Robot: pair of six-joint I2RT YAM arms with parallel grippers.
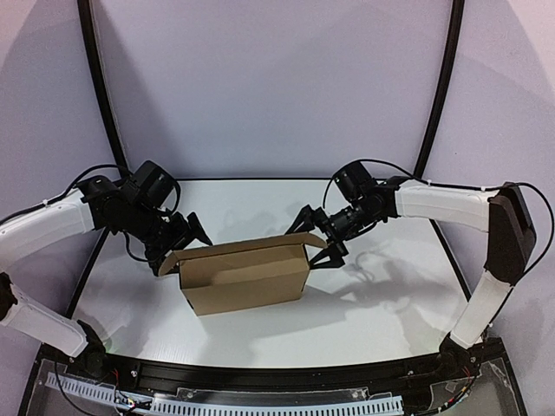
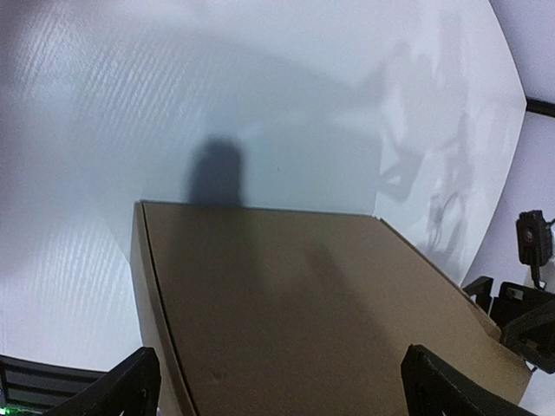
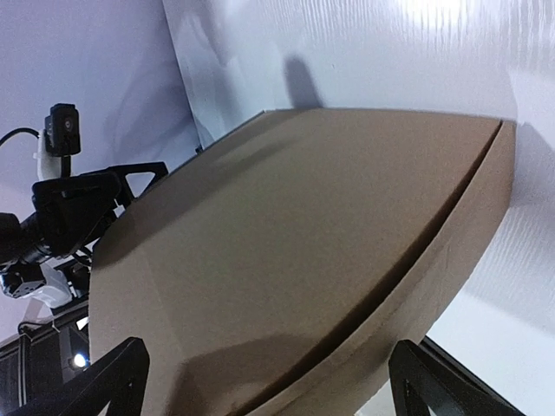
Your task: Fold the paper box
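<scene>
Top view: paper box (image 1: 247, 277) folded, standing mid-surface (image 1: 373, 325), lid not fully down. Left tool (image 1: 178, 245) at box's left end, right tool (image 1: 319, 238) at its right end; both spread wide, no grip seen.
Left wrist: fingers (image 2: 121, 390) wide apart over box lid.
Right wrist: fingers (image 3: 104, 386) wide apart over box lid.
</scene>
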